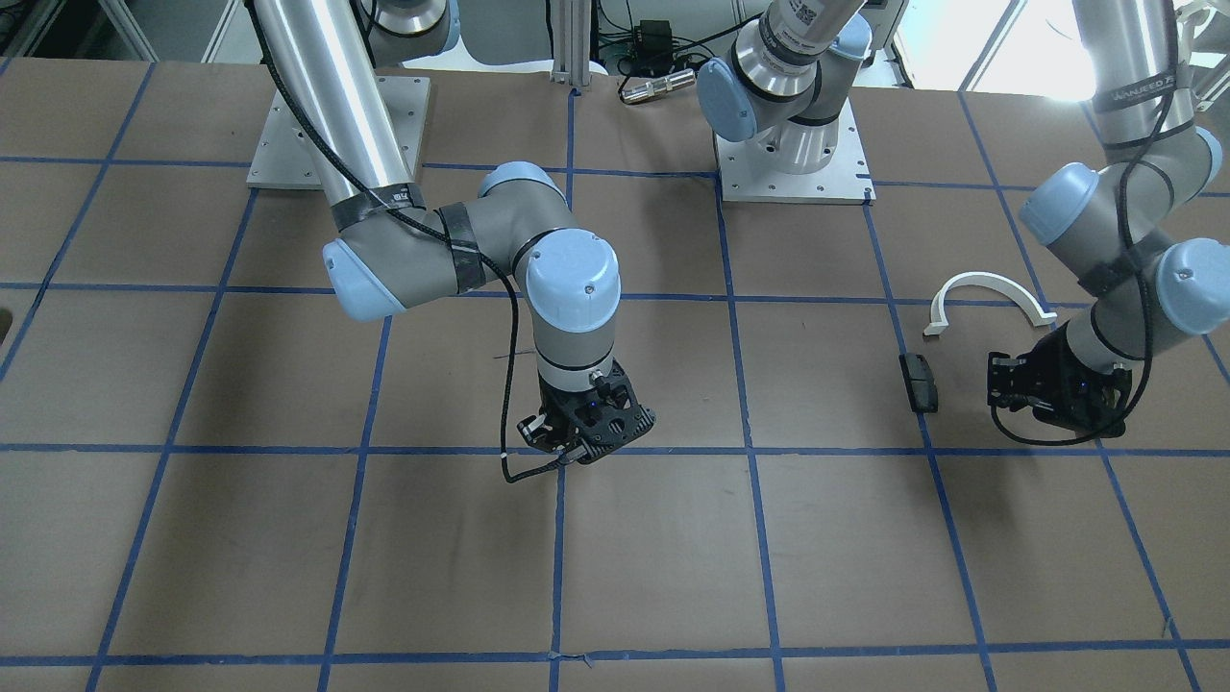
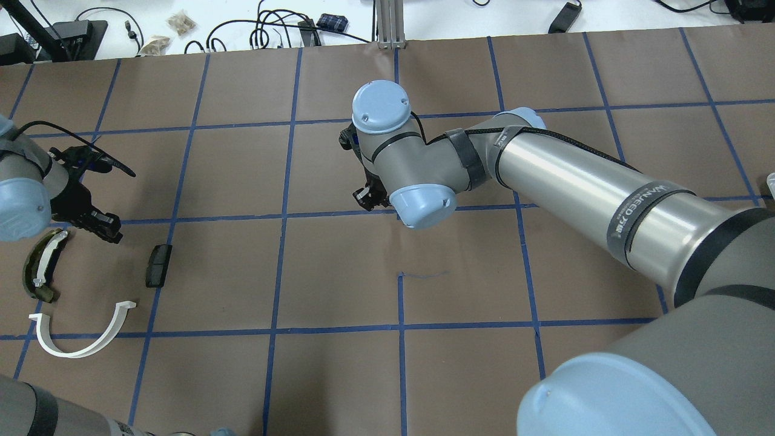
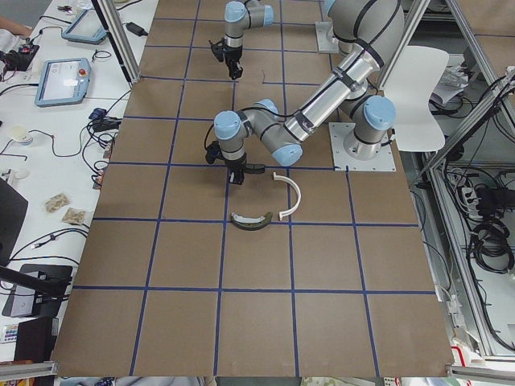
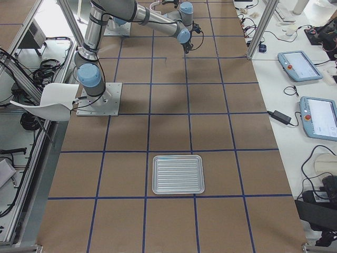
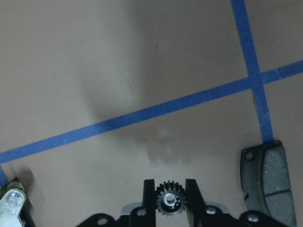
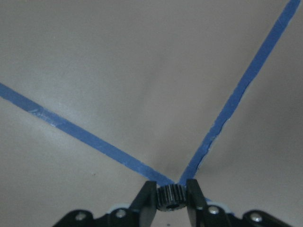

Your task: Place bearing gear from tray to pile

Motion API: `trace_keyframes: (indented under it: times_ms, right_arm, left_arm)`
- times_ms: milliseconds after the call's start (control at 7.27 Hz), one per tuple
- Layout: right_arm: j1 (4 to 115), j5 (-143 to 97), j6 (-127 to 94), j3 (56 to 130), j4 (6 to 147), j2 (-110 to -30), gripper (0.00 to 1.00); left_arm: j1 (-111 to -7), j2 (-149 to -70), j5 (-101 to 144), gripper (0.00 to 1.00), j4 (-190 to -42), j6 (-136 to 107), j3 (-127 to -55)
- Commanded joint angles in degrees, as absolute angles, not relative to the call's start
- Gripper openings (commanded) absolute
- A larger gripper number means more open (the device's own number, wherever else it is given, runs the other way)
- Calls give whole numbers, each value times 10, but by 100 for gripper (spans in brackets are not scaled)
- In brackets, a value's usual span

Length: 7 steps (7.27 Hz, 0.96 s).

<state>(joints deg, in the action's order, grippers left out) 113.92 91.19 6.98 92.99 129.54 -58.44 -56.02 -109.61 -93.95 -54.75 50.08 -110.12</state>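
My left gripper (image 5: 169, 197) is shut on a small black bearing gear (image 5: 169, 202) and holds it above the table. It hangs over the pile (image 2: 91, 284). The pile is made of a white half-ring arc (image 2: 82, 334), an olive curved shoe with a white strip (image 2: 41, 266) and a black rectangular pad (image 2: 158, 265). The pad (image 5: 271, 179) lies right of the gripper in the left wrist view and the shoe (image 5: 12, 204) lies left. My right gripper (image 6: 171, 195) is shut on a second small black gear (image 6: 171, 197) over a crossing of blue tape lines at mid-table (image 1: 584, 437). The tray (image 4: 178, 156) shows in full only in the exterior right view.
The brown table carries a grid of blue tape (image 2: 284, 215). The two arm bases (image 1: 793, 163) stand at the robot's side. Cables and teach pendants (image 4: 300, 66) lie on the white benches beside the table.
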Motion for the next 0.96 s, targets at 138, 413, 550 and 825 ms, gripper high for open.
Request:
trace_keyframes:
  times_ms: [138, 413, 550, 825]
  right_arm:
    - [1107, 906, 105, 895, 1213, -639, 100]
    - [1024, 902, 117, 835, 1090, -718, 100]
    - [990, 909, 119, 831, 1028, -757, 100]
    - [893, 919, 113, 831, 959, -836, 100]
  left_arm:
    - [-570, -1091, -946, 78, -558, 484, -1079]
    - [-665, -1086, -943, 80, -570, 434, -1008]
    - [-733, -1084, -940, 81, -571, 392, -992]
    - [-847, -1090, -933, 92, -571, 285, -991]
